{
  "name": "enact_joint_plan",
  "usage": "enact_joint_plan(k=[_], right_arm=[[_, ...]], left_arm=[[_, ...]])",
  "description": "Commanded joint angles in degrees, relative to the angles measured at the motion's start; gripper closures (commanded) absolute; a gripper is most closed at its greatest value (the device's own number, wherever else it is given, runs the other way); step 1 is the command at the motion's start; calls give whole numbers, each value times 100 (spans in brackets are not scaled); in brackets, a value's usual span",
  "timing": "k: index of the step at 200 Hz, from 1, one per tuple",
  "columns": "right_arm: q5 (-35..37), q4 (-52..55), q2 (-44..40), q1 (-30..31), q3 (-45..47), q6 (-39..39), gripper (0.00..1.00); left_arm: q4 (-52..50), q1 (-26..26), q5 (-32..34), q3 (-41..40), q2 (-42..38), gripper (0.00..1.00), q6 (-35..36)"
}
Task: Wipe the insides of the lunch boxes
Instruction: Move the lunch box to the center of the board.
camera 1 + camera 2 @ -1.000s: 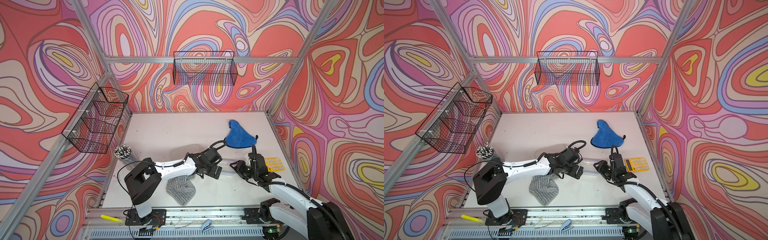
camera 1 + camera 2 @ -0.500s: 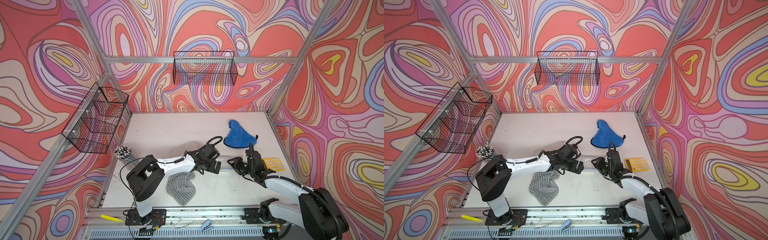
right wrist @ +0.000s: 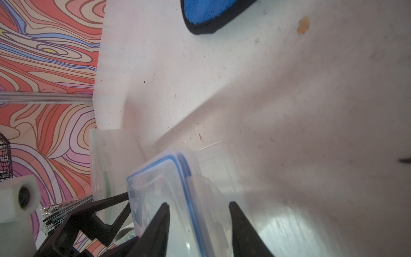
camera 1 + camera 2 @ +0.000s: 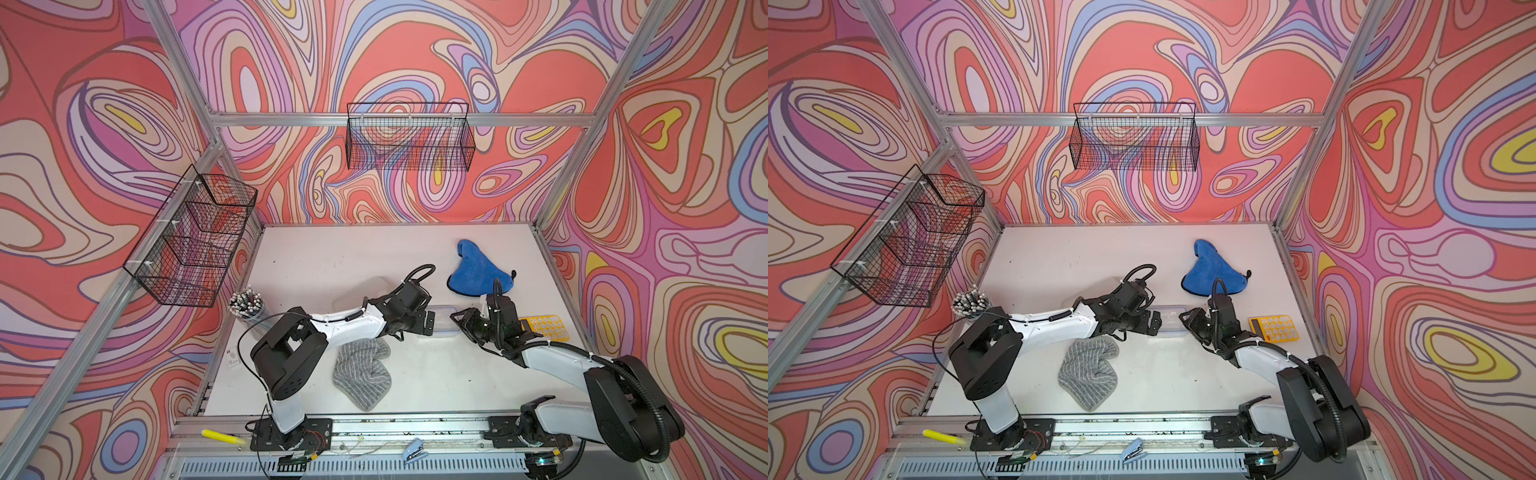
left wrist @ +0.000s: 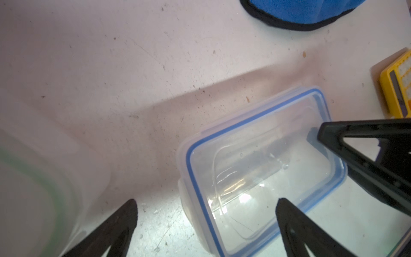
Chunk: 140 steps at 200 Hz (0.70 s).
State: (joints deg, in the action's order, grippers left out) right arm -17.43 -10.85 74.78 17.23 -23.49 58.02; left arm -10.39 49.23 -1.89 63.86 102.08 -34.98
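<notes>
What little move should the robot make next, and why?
Probably close the open left gripper on the nearer end of the small lunch box to steady it: its blue-rimmed lid looks still on, and the right gripper straddles the flap at the other end.

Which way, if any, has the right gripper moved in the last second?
Yes: the right gripper has moved away from the yellow calculator, toward the small lunch box.

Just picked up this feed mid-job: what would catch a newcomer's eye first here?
The small blue-rimmed lunch box near the middle of the table, flanked on both sides: the left gripper hangs wide open at one end, the right gripper straddles the other end's rim. Next, the blue cloth behind it and the striped grey cloth in front.
</notes>
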Motion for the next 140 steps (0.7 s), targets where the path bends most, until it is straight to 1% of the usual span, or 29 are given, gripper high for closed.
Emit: enact_joint_plan(k=[1, 25, 37, 62, 85, 108, 140], right_arm=[[167, -35, 94, 34, -93, 38, 56], [297, 250, -78, 34, -106, -153, 55], [336, 356, -191, 34, -73, -207, 53], [352, 396, -290, 34, 24, -195, 49], [347, 349, -268, 23, 4, -213, 44], [350, 78, -228, -14, 96, -121, 40], [223, -496, -38, -58, 236, 111, 43]], left_arm=[[194, 0, -326, 5, 130, 5, -268], [450, 52, -398, -193, 54, 8, -581], [506, 93, -360, -232, 22, 9, -681], [532, 179, -425, -131, 77, 12, -808], [331, 257, -350, 64, 160, 13, -830], [295, 267, -248, 32, 115, 14, -904], [314, 267, -337, 69, 132, 15, -951]])
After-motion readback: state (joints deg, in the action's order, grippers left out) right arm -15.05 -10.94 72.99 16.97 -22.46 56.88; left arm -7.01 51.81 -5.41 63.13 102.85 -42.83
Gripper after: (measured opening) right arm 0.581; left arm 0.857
